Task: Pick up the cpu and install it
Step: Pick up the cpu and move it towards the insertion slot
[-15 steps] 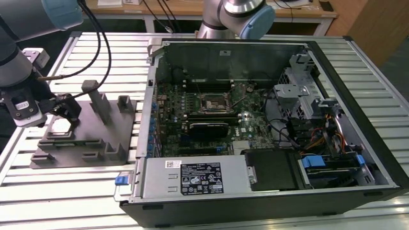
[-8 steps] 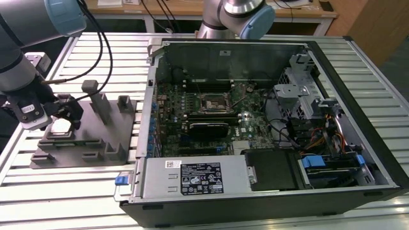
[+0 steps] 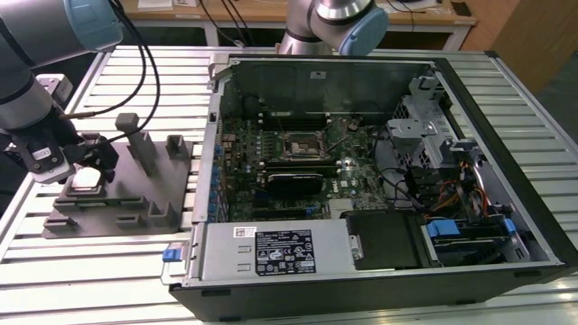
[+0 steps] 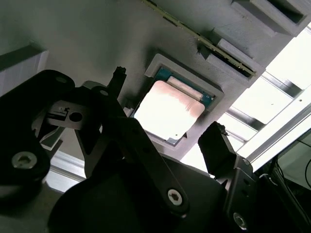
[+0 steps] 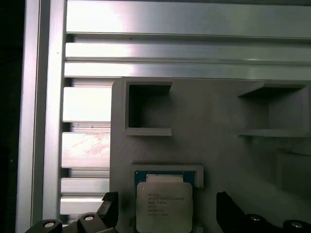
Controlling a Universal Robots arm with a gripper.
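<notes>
The gripper (image 3: 91, 162) hangs low over the grey fixture (image 3: 135, 203) on the counter (image 3: 81, 277), at the exterior view's left. It is well apart from the open computer case (image 3: 380, 169) on the exterior view's right. The cpu (image 5: 163, 206) lies flat, metal top up, in a shallow square recess of the fixture. I judge the recess is there to hold the chip at a known spot, square to the approach. In both wrist views the fingers (image 5: 110, 200) are spread, one on each side of the cpu, with a gap between each tip and the chip's edge. Nothing is pinched. I read this straddling pose as alignment for a grasp on two opposite edges, which would keep contact off the metal top. The cpu is not yet lifted. The socket (image 3: 300, 143) sits on the motherboard inside the case, far from the gripper; I cannot tell whether its frame is open.
</notes>
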